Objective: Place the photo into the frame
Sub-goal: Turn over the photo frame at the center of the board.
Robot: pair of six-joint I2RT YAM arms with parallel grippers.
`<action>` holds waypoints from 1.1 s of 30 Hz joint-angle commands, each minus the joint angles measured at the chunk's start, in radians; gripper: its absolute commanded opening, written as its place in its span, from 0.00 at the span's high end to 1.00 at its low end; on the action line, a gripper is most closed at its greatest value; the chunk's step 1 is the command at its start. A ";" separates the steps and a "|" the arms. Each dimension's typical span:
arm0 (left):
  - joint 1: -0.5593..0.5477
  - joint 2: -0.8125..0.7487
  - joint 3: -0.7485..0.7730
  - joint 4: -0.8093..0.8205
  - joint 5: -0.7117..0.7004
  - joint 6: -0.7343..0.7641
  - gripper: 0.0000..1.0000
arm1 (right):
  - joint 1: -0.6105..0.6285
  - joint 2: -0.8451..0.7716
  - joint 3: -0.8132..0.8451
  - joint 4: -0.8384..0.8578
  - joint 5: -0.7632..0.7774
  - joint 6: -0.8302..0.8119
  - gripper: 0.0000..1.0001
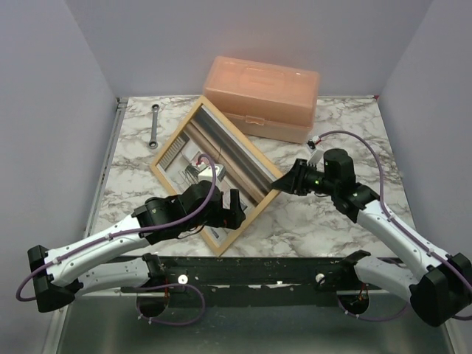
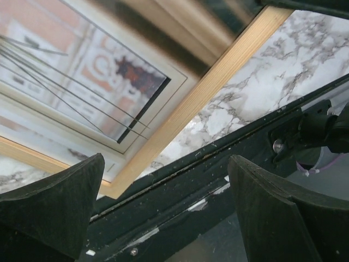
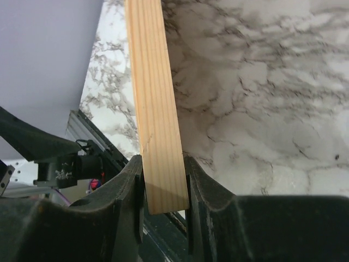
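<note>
The frame (image 1: 177, 133), thin light wood, is held diagonally above the marble table in the top view. Inside its moulding shows the photo (image 1: 188, 158), a pale print with thin dark stems (image 2: 71, 71). My right gripper (image 1: 284, 182) is at the frame's right corner. In the right wrist view its jaws (image 3: 162, 164) press both sides of the wooden strip (image 3: 155, 109). My left gripper (image 1: 234, 209) hangs over the frame's near corner, open wide (image 2: 166, 164), nothing between its fingers. The moulding (image 2: 218, 82) runs ahead of it.
A peach plastic box (image 1: 262, 96) stands behind the frame, close to its far corner. A metal wrench (image 1: 154, 127) lies at the back left. A black rail (image 1: 258, 269) runs along the table's near edge. Lilac walls close in on the left, right and back.
</note>
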State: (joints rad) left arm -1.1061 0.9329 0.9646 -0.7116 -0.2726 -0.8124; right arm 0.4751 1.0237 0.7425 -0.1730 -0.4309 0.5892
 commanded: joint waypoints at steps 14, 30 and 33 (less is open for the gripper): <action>0.177 0.101 -0.252 0.155 0.271 -0.148 0.02 | -0.047 0.246 -0.177 -0.070 0.296 -0.026 0.95; 0.241 0.059 -0.332 0.109 0.247 -0.176 0.02 | -0.050 0.429 -0.120 -0.083 0.375 -0.015 0.50; 0.249 0.029 -0.339 0.038 0.193 -0.187 0.02 | -0.050 0.454 -0.102 -0.098 0.363 -0.022 0.34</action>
State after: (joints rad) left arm -0.8703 1.0100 0.6411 -0.5819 -0.0223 -0.9752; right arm 0.4332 1.4246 0.6357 -0.1249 -0.3176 0.7139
